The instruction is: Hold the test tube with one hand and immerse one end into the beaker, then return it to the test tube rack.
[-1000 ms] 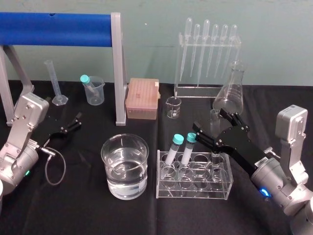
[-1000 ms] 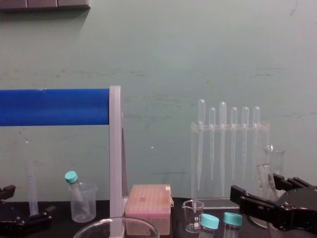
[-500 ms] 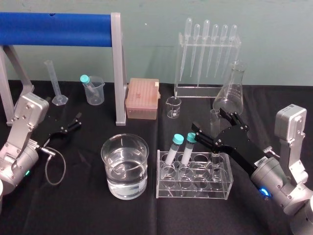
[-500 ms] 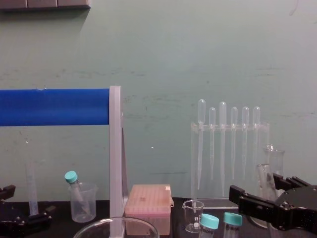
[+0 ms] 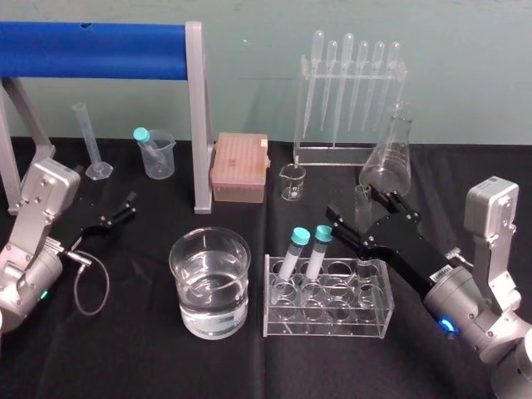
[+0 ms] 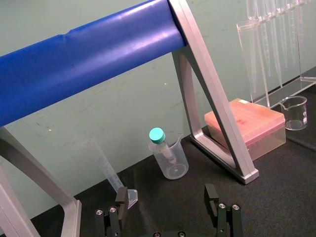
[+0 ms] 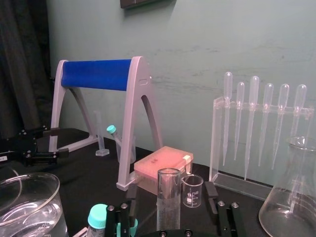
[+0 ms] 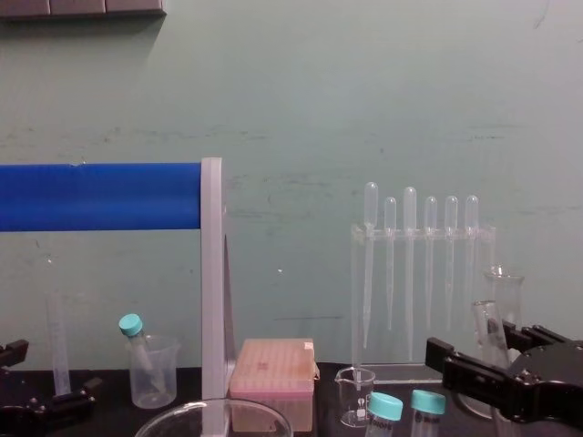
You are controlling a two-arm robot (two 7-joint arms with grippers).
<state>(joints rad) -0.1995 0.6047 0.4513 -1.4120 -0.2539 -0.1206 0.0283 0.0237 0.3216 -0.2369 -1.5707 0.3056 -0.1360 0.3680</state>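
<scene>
**Right tool straddles the test tube in the rack, jaws spread**

The right tool [image 5: 352,204] reaches in from 4 o'clock over the far right end of the test tube rack [image 5: 328,322]. Its two black fingers [image 7: 213,197] are spread wide. The uncapped glass test tube [image 5: 364,196] stands upright between them, and in the right wrist view there is a clear gap on either side of it, so nothing is pinched. The tube's lower part runs down behind the tool into the well at the rack's 2 o'clock corner. Two teal-capped tubes [image 5: 304,251] lean in wells at the rack's 10 o'clock end, apart from the tool.

The wide glass beaker [image 5: 189,268], partly filled with clear liquid, sits on the black counter [image 5: 133,353] just beside the rack, at its 9 o'clock.

The left tool [image 5: 116,211] is parked low at 9 o'clock of the beaker, well apart from it. Its fingers are also spread and hold nothing.

Towards 12 o'clock along the counter's far edge stand:
- a blue-barred frame [image 5: 100,50]
- a graduated cylinder [image 5: 90,141]
- a small plastic beaker [image 5: 160,158] with a teal-capped tube leaning in it
- a pink tip box [image 5: 240,168]
- a tiny spouted glass beaker [image 5: 292,183]
- a pipette stand [image 5: 349,154]
- an Erlenmeyer flask [image 5: 387,162], which is at 12 o'clock of the right tool
</scene>
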